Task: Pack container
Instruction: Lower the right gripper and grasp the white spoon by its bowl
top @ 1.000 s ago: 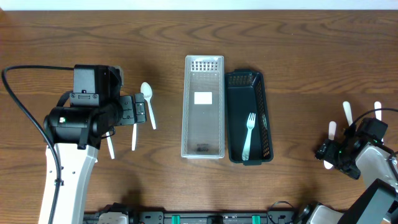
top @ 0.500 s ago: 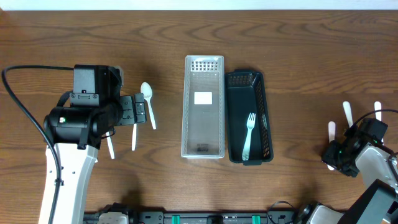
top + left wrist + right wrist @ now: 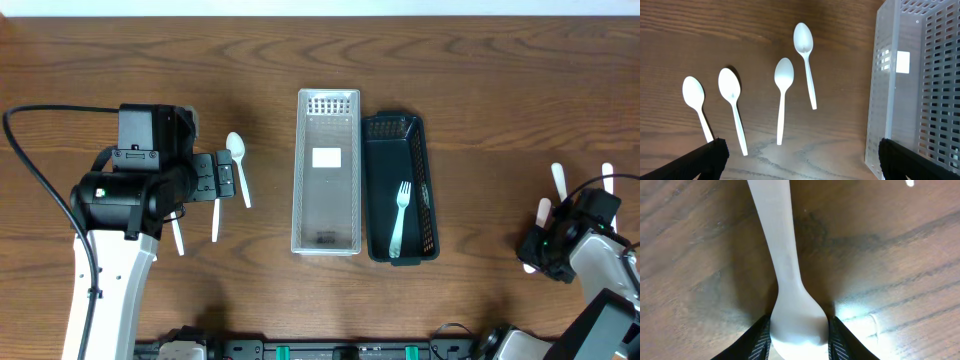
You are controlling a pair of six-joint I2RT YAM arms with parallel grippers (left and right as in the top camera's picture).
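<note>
The right pincer (image 3: 797,341) is pinching a white plastic utensil (image 3: 780,245). Its two dark fingers (image 3: 759,339) press against either side of the utensil's broad end, and the flat handle runs straight away from the wrist camera over the brown wood-grain counter (image 3: 690,255). The broad end is partly hidden, so I cannot tell if it is a spoon or a fork, or if it is clear of the counter. In the overhead view this pincer (image 3: 541,246) is at the far right edge, with two more white plastic handles (image 3: 558,180) lying just beyond it.

The left pincer (image 3: 800,162) is spread wide, with nothing between its fingertips. It hangs over four white plastic spoons (image 3: 782,95), which lie side by side but apart, bowls pointing away from the camera. The fourth spoon lies nearest the clear perforated rectangular bin (image 3: 880,100).

In the overhead view that clear bin (image 3: 301,170) stands at the centre of the counter, with a white label (image 3: 327,157) on its floor. The dark perforated rectangular basket (image 3: 430,200) stands touching its right side. A pale plastic fork (image 3: 399,220) lies lengthwise inside the dark basket, tines toward the far end.
</note>
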